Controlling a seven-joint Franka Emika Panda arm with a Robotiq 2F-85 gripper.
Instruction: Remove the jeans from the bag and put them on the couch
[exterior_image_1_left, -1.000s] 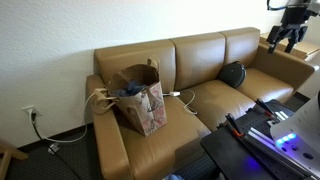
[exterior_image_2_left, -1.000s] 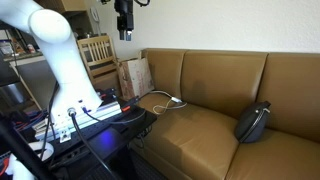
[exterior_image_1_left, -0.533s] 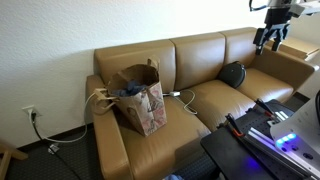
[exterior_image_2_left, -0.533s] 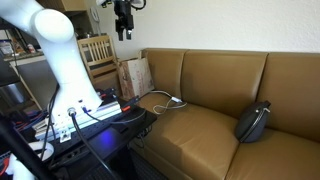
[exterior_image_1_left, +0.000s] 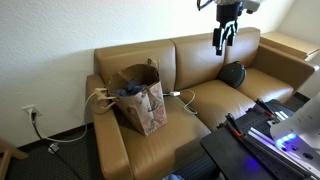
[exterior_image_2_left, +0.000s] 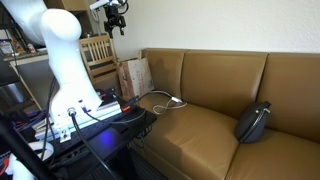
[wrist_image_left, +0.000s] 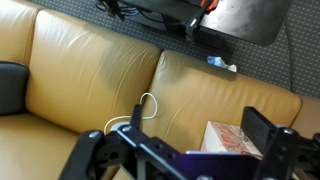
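We find the gripper hanging high over the back of the couch, well apart from the bag. In the wrist view its fingers stand wide apart with nothing between them, spread and empty. The jeans sit inside the brown paper bag, which stands on the end seat against the couch arm; only a dark blue fold shows at its mouth. We judge the denim soft, floppy and fairly heavy for cloth, so it should drape and trail when lifted. We would pinch deep into that bunched top fold, clear of the rope handles — the light paper bag may tip or rise with the cloth.
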